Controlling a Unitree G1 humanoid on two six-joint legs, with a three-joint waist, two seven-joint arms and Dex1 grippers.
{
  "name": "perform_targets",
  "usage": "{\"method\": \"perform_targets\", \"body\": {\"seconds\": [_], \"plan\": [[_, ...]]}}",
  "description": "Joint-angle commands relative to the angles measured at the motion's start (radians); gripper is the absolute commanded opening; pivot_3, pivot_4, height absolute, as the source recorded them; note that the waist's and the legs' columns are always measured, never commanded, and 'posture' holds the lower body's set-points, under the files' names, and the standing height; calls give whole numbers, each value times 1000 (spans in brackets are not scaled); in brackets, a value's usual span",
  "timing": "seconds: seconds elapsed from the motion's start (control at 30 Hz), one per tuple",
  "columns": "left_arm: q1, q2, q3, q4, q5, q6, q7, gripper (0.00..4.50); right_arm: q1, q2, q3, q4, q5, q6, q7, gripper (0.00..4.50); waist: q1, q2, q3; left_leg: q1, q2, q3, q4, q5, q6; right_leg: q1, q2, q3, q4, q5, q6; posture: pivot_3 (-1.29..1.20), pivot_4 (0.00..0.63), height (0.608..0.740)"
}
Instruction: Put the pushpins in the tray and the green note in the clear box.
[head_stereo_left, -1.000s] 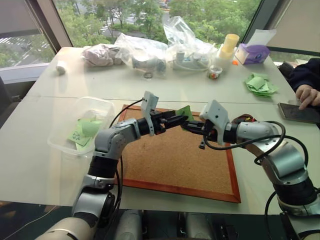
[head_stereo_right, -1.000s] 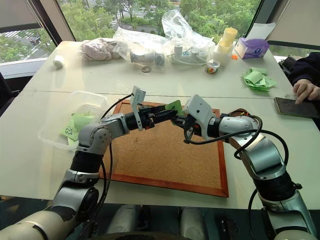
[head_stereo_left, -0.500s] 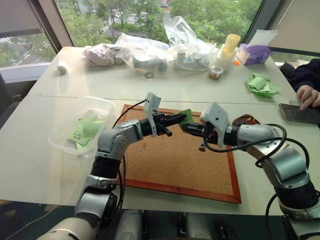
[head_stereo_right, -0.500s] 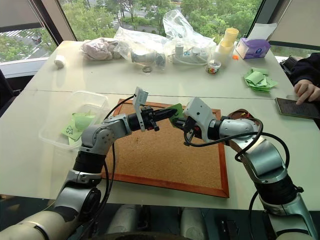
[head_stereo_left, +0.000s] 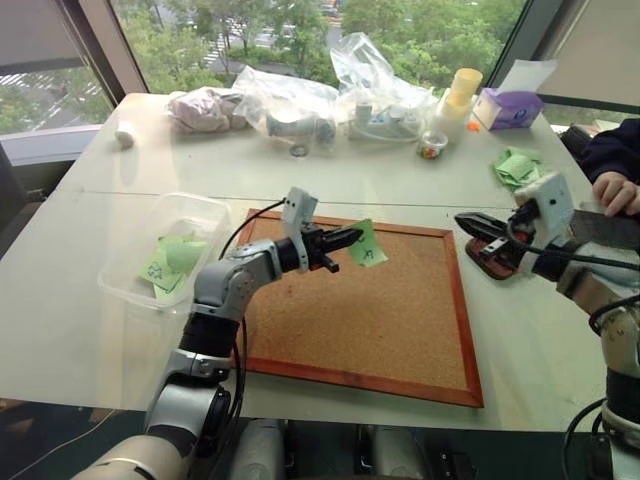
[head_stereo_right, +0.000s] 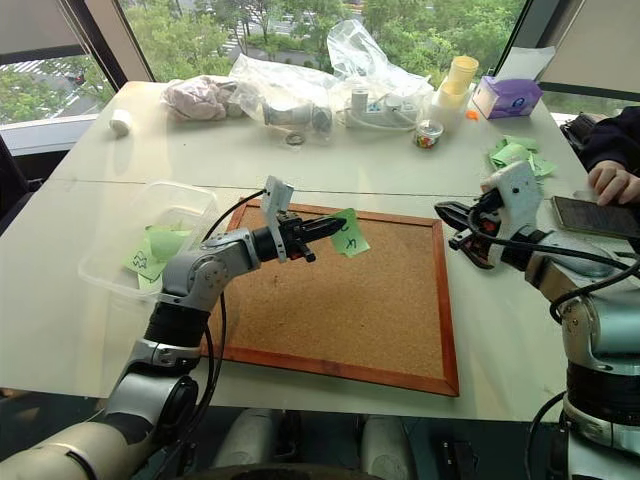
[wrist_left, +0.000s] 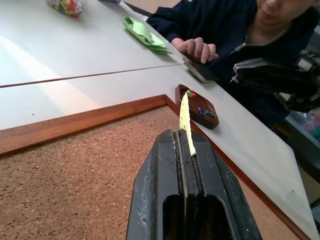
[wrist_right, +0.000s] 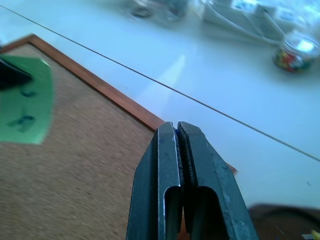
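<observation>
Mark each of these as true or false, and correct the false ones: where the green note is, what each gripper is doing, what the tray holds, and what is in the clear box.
1. The left gripper is shut on the green note. True.
2. The green note lies flat on the cork board. False: it is held up above the board, pinched by one edge.
3. The right gripper is open wide. False: its fingers are shut, over the table near the tray.
4. The tray has pushpins in it. True.
5. The clear box has nothing in it. False: green papers already lie inside.
</observation>
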Motion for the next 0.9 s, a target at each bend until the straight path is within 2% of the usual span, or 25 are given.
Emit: {"method": "perform_targets", "body": {"seconds": [0.03, 0.37, 0.6, 0.7, 0.9], "plan": [[-4, 4, 9, -40, 0, -30, 1, 47, 6, -13, -12, 128, -71, -97, -45, 0, -1, 0, 0, 0, 0, 0, 0, 0, 0, 0, 0, 0, 0, 0, 0, 0, 150, 740], [12, 11, 16, -62, -2, -31, 19, 47, -60, 18, 31, 423, -140, -247, -88, 0, -3, 0, 0, 0, 0, 2, 0, 1, -1, 0, 1, 0, 0, 0, 0, 0, 150, 740], [12, 16, 16, -65, -1, -40, 25, 47, -68, 27, 45, 493, -151, -287, -86, 0, -3, 0, 0, 1, 0, 2, 0, 1, -2, 2, 1, 0, 0, 0, 0, 0, 150, 740], [12, 18, 15, -67, -2, -39, 25, 0, -69, 24, 47, 485, -150, -289, -83, 901, -3, 0, 0, 2, 0, 2, 0, 2, -3, 2, 1, 0, 0, 0, 0, 0, 150, 740], [15, 27, 18, -70, -2, -39, 25, 0, -74, 4, 18, 379, -118, -244, -89, 4040, -3, 0, 0, 2, 0, 2, 0, 2, -3, 2, 1, 0, 0, 0, 0, 0, 150, 740]]}}
